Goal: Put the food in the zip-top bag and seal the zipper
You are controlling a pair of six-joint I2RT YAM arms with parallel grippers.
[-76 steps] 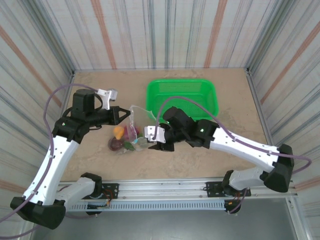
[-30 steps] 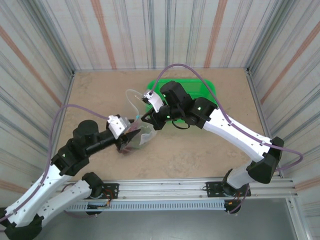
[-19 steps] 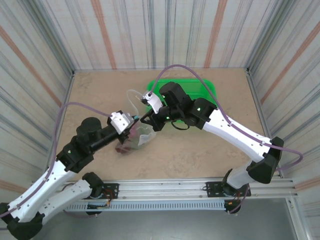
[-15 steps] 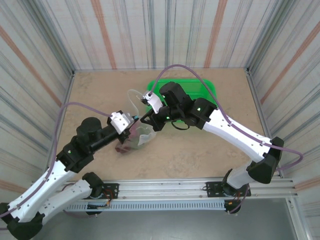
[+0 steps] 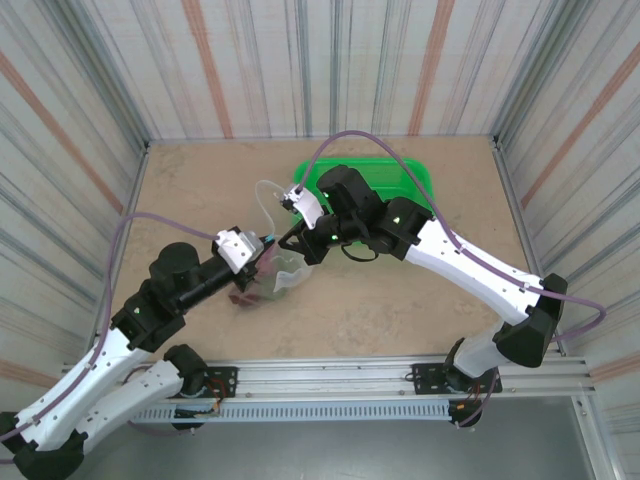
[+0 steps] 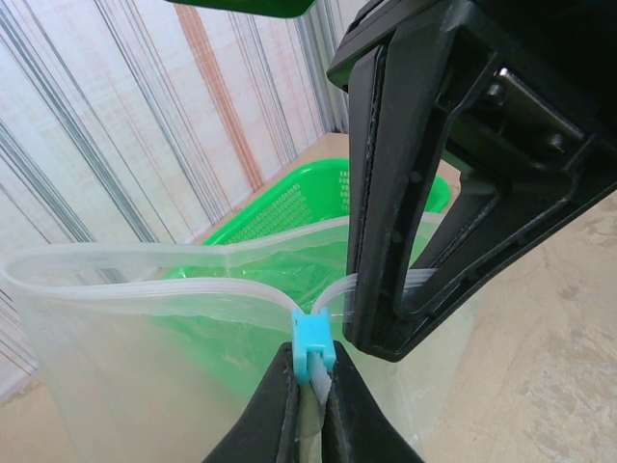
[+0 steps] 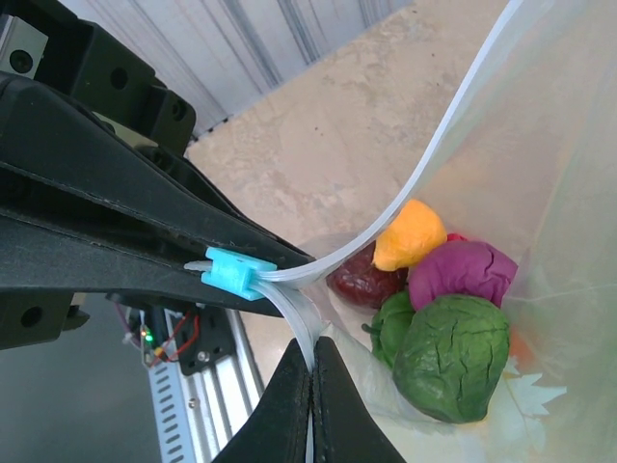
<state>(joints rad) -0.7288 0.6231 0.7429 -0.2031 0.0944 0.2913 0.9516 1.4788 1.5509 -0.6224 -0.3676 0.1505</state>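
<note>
Left gripper (image 5: 266, 257): enters from 7 o'clock of the table (image 5: 200, 190), tips aimed toward 2 o'clock. Jaws together, pinched on the zipper (image 7: 439, 154) directly under the slider (image 6: 313, 344), a small light-blue clip riding the strip.

Bag (image 6: 145, 376): clear plastic, at 9 o'clock of table centre. Its mouth edge is held up between the two grippers and its lower part rests on the table. In the left wrist view the mouth gapes at 9 o'clock of the slider, the two lips standing apart.

Food (image 5: 246, 294): inside the bag, heaped at its bottom. Seen through the plastic are:
- an orange piece (image 7: 410, 234)
- a maroon piece (image 7: 364, 280) at its 7 o'clock
- a purple piece (image 7: 461, 273)
- a large green piece (image 7: 451, 357)
- a smaller green piece (image 7: 388, 323)

All five are touching.

Right gripper (image 7: 310, 386): enters from 4 o'clock of the table, tips aimed toward 8 o'clock. Jaws together, clamped on the zipper just beside the slider, facing the left gripper across it.

Basket (image 6: 289, 198): green mesh, at 1 o'clock of table centre, partly under the right arm.
</note>
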